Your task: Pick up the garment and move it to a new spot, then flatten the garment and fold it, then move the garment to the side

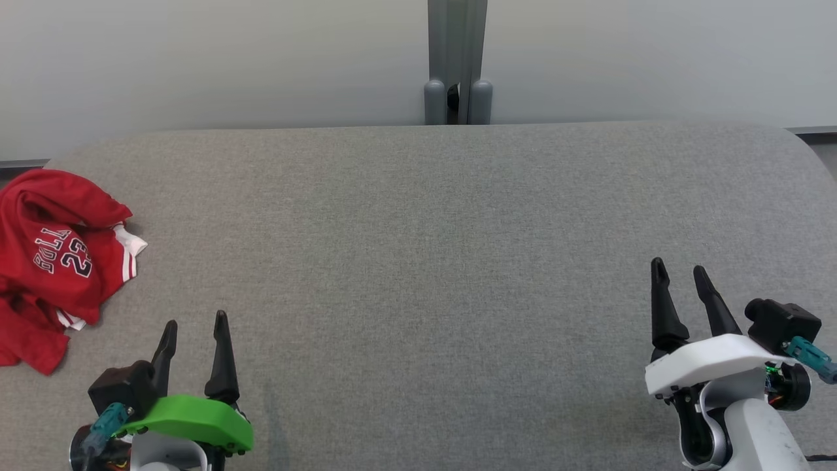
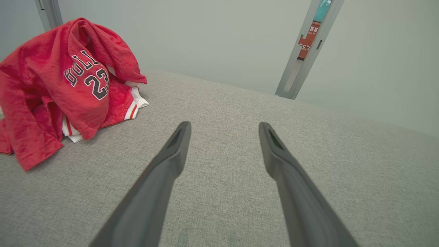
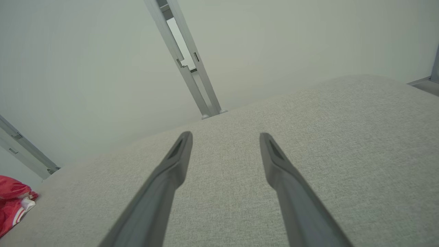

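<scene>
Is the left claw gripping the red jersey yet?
No, the left claw stands open over the grey surface, with the red jersey crumpled apart from it.

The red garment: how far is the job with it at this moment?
Nothing looks done: the red garment lies crumpled at the left edge of the table. Nothing is in hand: the left gripper and right gripper are open, away from it. All steps remain, starting with the pickup.

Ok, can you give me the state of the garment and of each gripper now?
red garment: crumpled in a heap, not folded, lying at the left side of the table, not held.
left gripper: open, empty, apart from the garment.
right gripper: open, empty, far from the garment.
</scene>
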### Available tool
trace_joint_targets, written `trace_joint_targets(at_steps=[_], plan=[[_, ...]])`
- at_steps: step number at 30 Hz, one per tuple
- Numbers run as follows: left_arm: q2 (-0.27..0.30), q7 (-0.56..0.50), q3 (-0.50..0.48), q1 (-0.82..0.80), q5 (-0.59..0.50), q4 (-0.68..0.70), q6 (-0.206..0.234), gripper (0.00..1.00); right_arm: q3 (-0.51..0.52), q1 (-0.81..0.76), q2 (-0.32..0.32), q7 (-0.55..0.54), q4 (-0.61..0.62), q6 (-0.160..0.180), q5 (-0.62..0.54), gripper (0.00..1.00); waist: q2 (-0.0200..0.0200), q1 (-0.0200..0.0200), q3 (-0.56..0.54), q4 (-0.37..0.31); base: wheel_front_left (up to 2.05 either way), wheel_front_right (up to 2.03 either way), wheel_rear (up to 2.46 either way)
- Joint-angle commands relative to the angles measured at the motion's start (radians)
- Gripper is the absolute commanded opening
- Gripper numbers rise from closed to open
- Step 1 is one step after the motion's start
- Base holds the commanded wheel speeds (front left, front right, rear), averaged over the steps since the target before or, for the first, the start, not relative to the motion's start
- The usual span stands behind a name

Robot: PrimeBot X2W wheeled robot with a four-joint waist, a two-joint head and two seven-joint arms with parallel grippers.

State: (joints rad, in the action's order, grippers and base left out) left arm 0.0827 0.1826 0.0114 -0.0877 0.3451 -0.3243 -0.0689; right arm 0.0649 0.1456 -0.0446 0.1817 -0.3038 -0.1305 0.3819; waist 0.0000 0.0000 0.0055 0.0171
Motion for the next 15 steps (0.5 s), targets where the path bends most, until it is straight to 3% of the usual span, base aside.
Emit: trace_joint_targets(at_steps=[1,15], plan=[[0.012,0.009,0.001,0.006,-0.032,0.005,0.008,1.00,-0.001,0.010,-0.005,0.010,-0.001,0.000,-0.031,1.00,0.0000,0.0000,-0.002,-0.001,0.00,0.00,0.00],[-0.001,0.039,-0.002,0.018,-0.132,-0.014,0.009,1.00,0.012,0.010,-0.007,0.040,-0.021,0.000,-0.163,1.00,0.0000,0.0000,-0.004,0.000,0.00,0.00,0.00]])
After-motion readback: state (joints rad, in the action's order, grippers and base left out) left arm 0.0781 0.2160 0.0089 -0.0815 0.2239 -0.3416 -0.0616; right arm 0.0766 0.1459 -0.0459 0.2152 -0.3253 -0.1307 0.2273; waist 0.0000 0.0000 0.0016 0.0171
